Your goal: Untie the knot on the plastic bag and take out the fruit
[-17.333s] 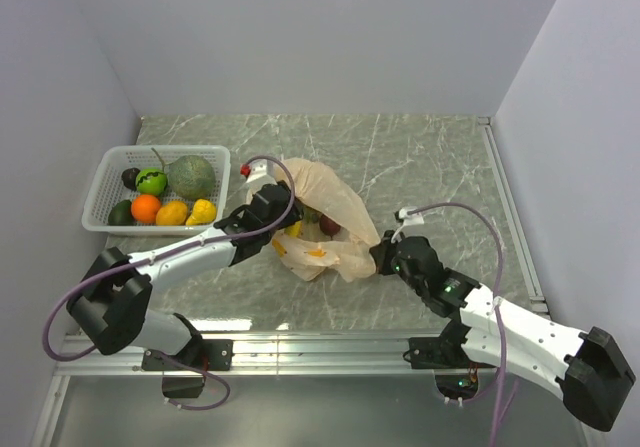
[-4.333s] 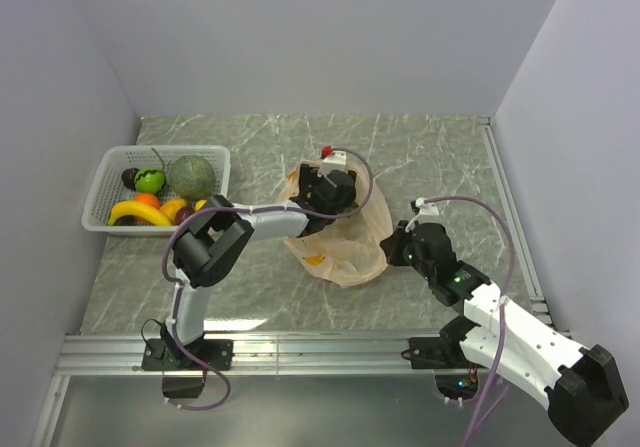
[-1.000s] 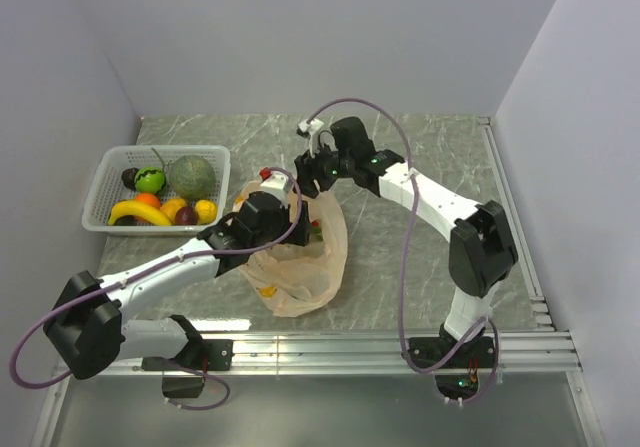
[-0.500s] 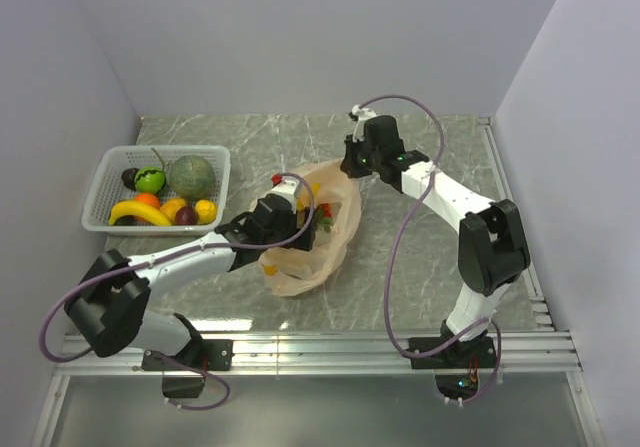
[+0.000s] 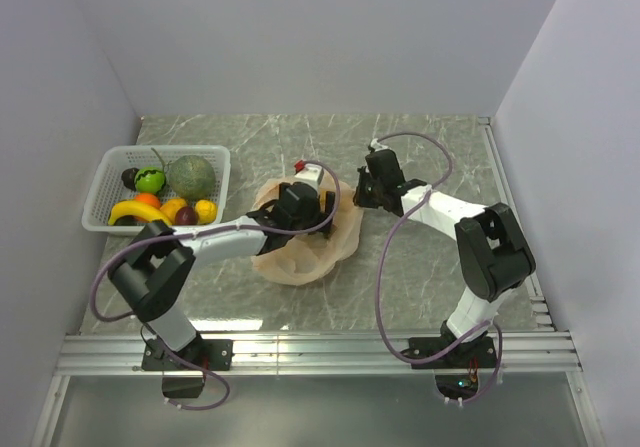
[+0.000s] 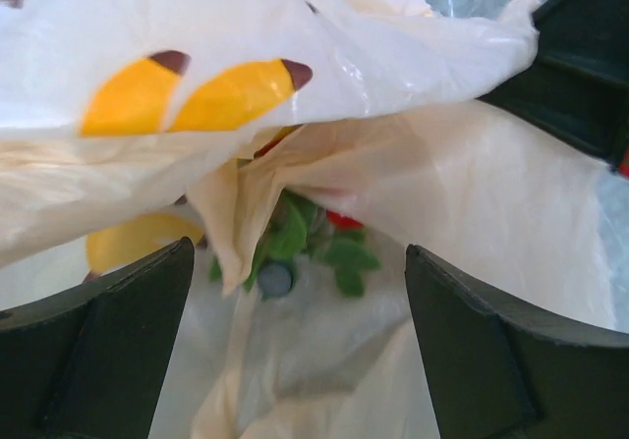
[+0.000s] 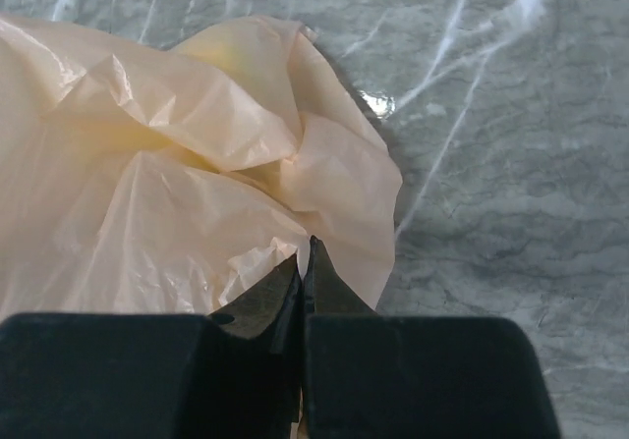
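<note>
The pale-orange plastic bag [image 5: 305, 247] lies crumpled mid-table with its mouth gaping; no knot is in view. My left gripper [image 5: 293, 210] is pushed into the mouth, wide open and holding nothing [image 6: 300, 301]. Between its fingers the left wrist view shows loose film, green leaves with a red bit [image 6: 319, 241] and a yellow fruit [image 6: 133, 245] deeper inside. My right gripper [image 5: 361, 197] is shut at the bag's far right rim, its fingertips [image 7: 307, 252] pinched on the film's edge [image 7: 246, 164].
A white basket [image 5: 108, 167] at the left holds a banana [image 5: 140, 213], an orange [image 5: 147, 200], a yellow piece [image 5: 205, 208], a purple one [image 5: 185, 214], a grey-green melon [image 5: 192, 175] and a bright green fruit [image 5: 150, 179]. Walls close off the left, back and right.
My right gripper closed at the bag's rim, then came nearer and lower with it. The bag has sunk flatter, and my left gripper has pushed further into the mouth.
</note>
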Robot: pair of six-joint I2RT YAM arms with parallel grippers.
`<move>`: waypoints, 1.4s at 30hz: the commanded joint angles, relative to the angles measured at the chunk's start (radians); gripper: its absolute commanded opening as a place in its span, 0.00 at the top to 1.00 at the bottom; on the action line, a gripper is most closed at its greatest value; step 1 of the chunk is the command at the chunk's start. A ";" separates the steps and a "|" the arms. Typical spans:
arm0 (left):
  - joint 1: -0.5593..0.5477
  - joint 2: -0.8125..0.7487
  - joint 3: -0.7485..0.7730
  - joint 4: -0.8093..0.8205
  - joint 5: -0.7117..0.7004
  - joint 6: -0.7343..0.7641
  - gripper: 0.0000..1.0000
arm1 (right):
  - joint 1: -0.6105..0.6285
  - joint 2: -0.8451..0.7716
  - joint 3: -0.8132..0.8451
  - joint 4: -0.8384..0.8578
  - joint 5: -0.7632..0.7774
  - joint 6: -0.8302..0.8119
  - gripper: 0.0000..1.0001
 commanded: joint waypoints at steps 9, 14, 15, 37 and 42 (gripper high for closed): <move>-0.033 0.185 0.119 0.058 -0.080 0.061 0.12 | -0.037 -0.088 -0.102 0.125 0.083 0.108 1.00; -0.035 0.227 0.118 0.049 -0.090 0.026 0.14 | -0.049 -0.109 -0.128 0.167 0.058 0.094 1.00; -0.033 0.239 0.125 0.043 -0.094 0.023 0.14 | -0.048 -0.111 -0.131 0.173 0.052 0.094 1.00; -0.033 0.111 0.072 -0.089 -0.085 -0.077 0.89 | -0.054 -0.287 -0.185 0.211 0.255 0.051 1.00; -0.033 -0.044 -0.044 -0.040 -0.057 -0.066 0.93 | -0.054 -0.350 -0.225 0.250 0.310 0.062 1.00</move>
